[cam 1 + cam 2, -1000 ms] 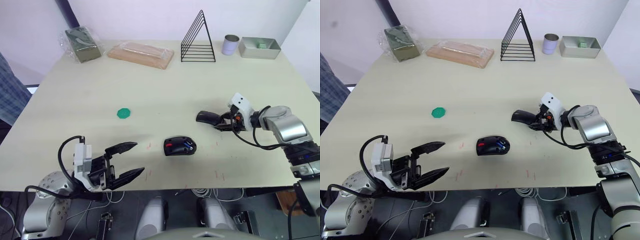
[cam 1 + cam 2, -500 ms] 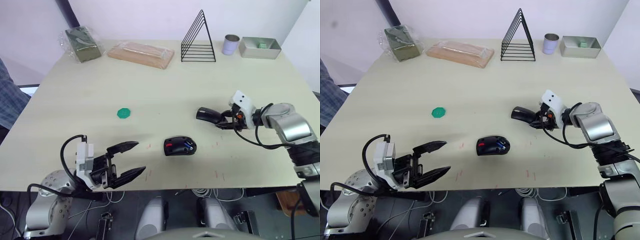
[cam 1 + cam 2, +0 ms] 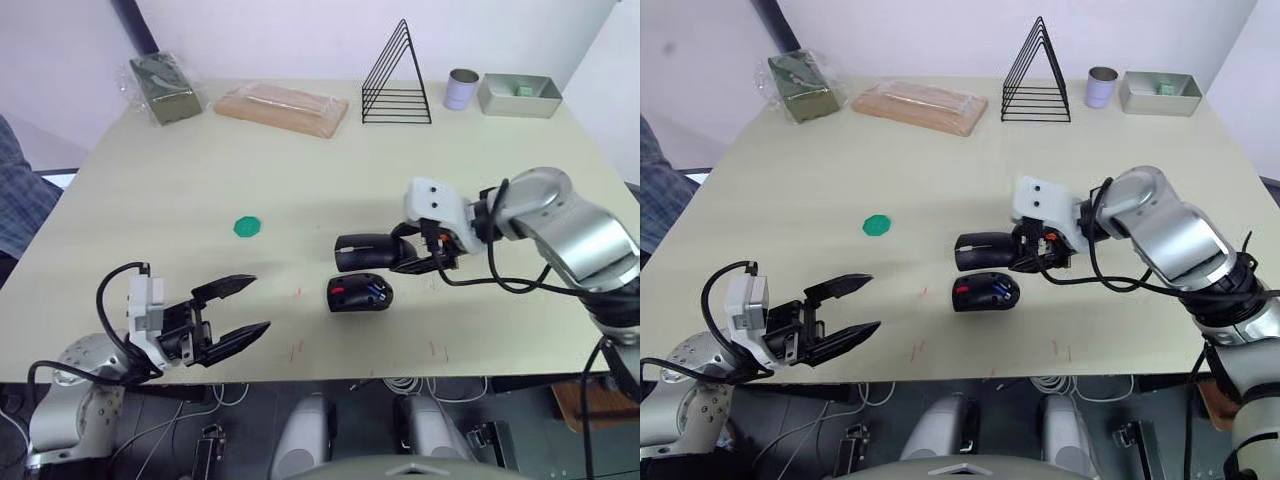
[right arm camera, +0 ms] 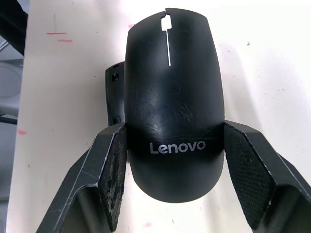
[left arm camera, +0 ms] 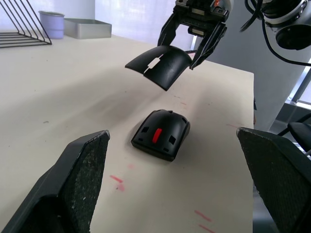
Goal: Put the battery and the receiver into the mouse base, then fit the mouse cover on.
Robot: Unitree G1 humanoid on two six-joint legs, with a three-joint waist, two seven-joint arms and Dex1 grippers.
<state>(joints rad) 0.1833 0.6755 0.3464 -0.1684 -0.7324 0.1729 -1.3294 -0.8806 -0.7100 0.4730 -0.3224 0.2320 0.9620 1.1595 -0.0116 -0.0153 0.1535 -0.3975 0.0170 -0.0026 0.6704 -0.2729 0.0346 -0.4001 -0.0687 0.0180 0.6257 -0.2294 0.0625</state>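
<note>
The mouse base (image 3: 360, 293), black with a red patch, lies on the table near the front centre. The blue battery (image 3: 377, 291) rests in its hollow. The receiver is too small to make out. My right gripper (image 3: 412, 258) is shut on the rear of the mouse cover (image 3: 365, 251). It holds this smooth black shell in the air, just above and slightly behind the base. In the right wrist view the cover (image 4: 170, 97) sits between the two pads (image 4: 112, 177), with an edge of the base (image 4: 112, 94) showing behind it. My left gripper (image 3: 255, 303) hangs open and empty at the front left.
A flat green disc (image 3: 247, 227) lies left of centre. Along the far edge are a bagged green item (image 3: 165, 88), a wrapped tan block (image 3: 282, 108), a black wire rack (image 3: 397, 80), a small can (image 3: 461, 89) and a metal tray (image 3: 518, 95). A person's sleeve (image 3: 15, 190) shows at the left.
My right gripper has carried the mouse cover leftward, from right of the base to just above it. My left gripper has drawn a little to the left, still open.
</note>
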